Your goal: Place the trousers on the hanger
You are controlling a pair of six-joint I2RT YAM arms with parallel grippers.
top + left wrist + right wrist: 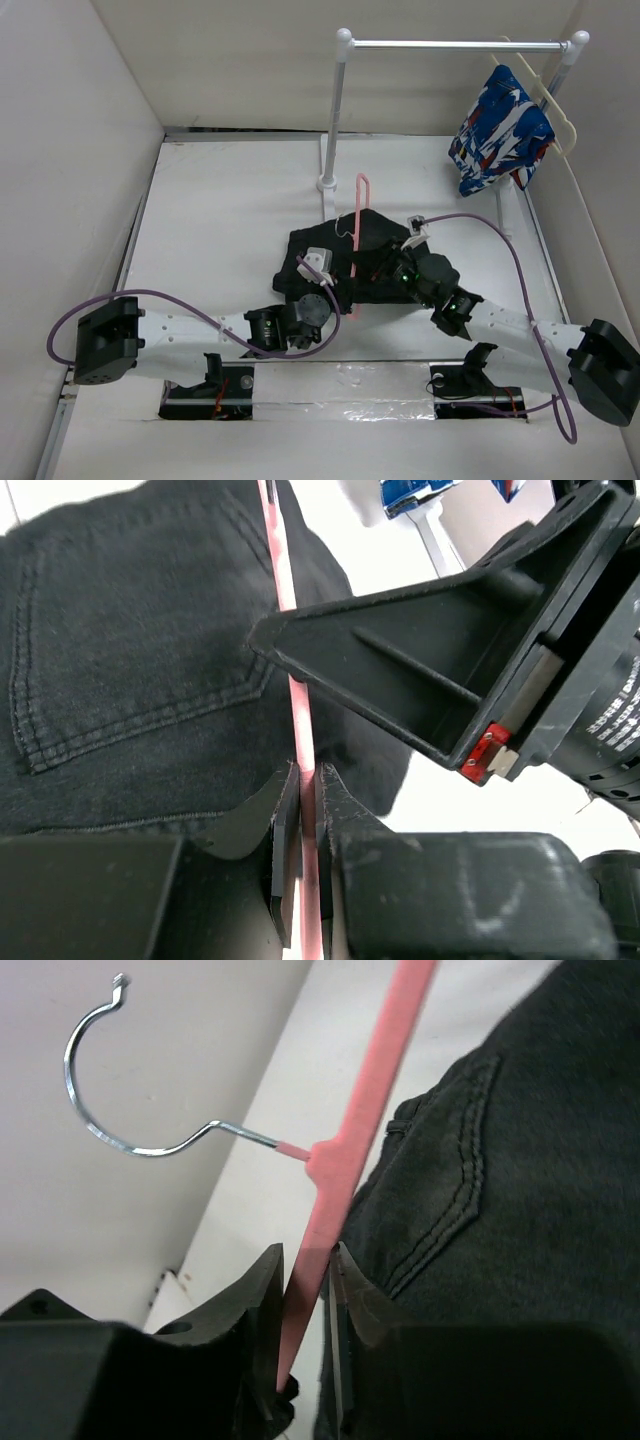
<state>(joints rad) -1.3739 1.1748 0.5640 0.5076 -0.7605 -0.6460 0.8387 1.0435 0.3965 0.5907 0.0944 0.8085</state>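
Two grippers hold the same pink hanger (362,195) right now. Look at your left gripper (307,772) first. Its fingers are pressed together on the thin pink bar, one finger on each side. Your right gripper (305,1255) also pinches the pink bar, just below the spot where the metal hook (90,1120) comes out. Its fingers touch the bar on both sides.

From above, the hanger looks like a thin line, so it seems to stand on its edge. It runs across the black trousers (375,235), and its far end sticks out past them toward the post of the rail (450,44).

The trousers hang over the hanger's lower bar, held up above the white table (220,220), right between your two grippers. In both wrist views the black cloth sits just beside the pink bar. The cloth goes through the hanger.

A blue, white and red garment (500,130) hangs from a cream hanger (545,100) on the rail, far back on your right.
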